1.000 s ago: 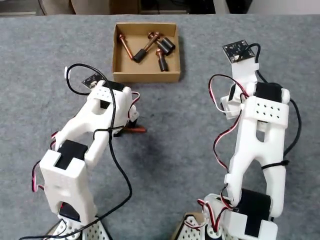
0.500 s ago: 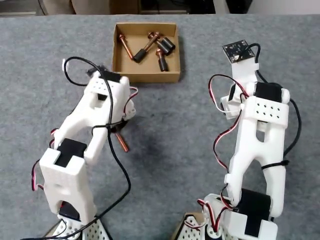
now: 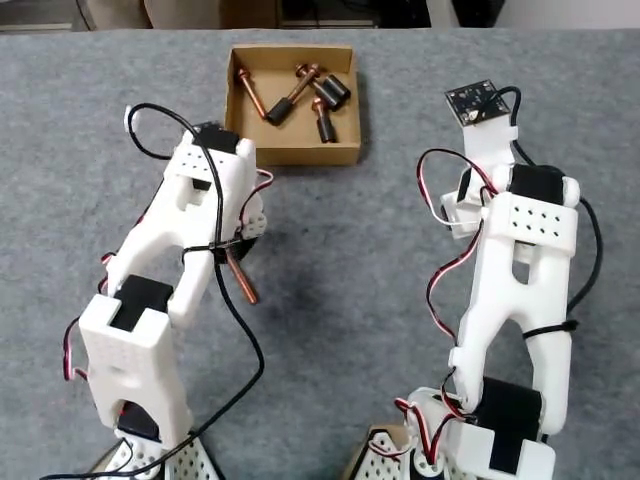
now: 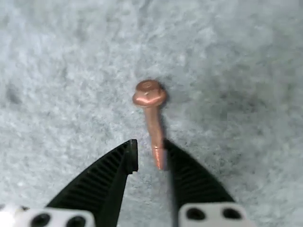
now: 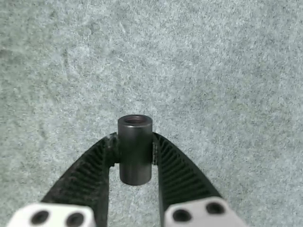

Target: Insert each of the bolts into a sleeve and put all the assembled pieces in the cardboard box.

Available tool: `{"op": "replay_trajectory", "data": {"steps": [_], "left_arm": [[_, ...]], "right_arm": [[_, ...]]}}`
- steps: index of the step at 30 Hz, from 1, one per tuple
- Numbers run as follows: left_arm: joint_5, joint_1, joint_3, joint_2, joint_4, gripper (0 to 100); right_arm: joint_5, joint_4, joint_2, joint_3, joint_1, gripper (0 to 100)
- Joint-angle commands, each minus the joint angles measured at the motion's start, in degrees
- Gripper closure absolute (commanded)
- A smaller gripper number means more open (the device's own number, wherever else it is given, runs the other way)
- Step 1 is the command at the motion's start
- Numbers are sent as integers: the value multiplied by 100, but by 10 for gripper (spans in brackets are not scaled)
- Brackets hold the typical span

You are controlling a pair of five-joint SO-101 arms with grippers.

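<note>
Plainly, the next move turns on how the bolt (image 4: 149, 118) sits in the left jaws. Its long axis runs in line with them, flanged head pointing away and threaded tip reaching in between the fingers (image 4: 189, 175). The left jaws stand a little spread. The tip lies against one finger with a gap on the other side, so they straddle the shank and do not look to be pinching it.

From the high view the bolt (image 3: 241, 276) pokes out from under the left arm (image 3: 190, 230) on the grey bench (image 3: 380, 250). It lies slantwise, tip toward the robot's base and slightly toward the middle.

The right jaws are pressed onto a dark sleeve (image 5: 135, 149) held lengthwise between them, its open bore facing away from the wrist. The right arm (image 3: 525, 250) stands well apart from the bolt across the bench, so the left arm is clearly the nearer one.

My judgement: the left jaws need to close on the threaded end and lift. The bolt's axis must then be brought square to that bore, and a grip so close to the tip could let the head droop.

The cardboard box (image 3: 293, 155) sits at the far side, just beyond the left arm. It holds several copper bolts and dark sleeves — about three look sleeved, while one bolt near a side wall appears bare, though I cannot be sure.
</note>
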Motion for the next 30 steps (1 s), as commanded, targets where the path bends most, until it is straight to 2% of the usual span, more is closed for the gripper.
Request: {"op": "replay_trajectory", "data": {"steps": [1, 8, 15, 18, 25, 30], "left_arm": [[387, -264, 26, -101, -167, 786], [378, -598, 123, -40, -352, 795], [404, -404, 352, -48, -352, 797], [633, -308, 387, -48, -360, 794], [721, -290, 607, -48, -598, 795], [721, -255, 1090, -48, -1090, 796]], "right_arm": [[-35, 9, -242, -259, -92, 997], [-35, -9, -242, -259, -92, 997], [-35, -9, -242, -259, -92, 997], [-35, -9, -251, -259, -92, 997], [-35, -9, -277, -259, -92, 997], [-35, -9, -268, -259, -92, 997]]}}
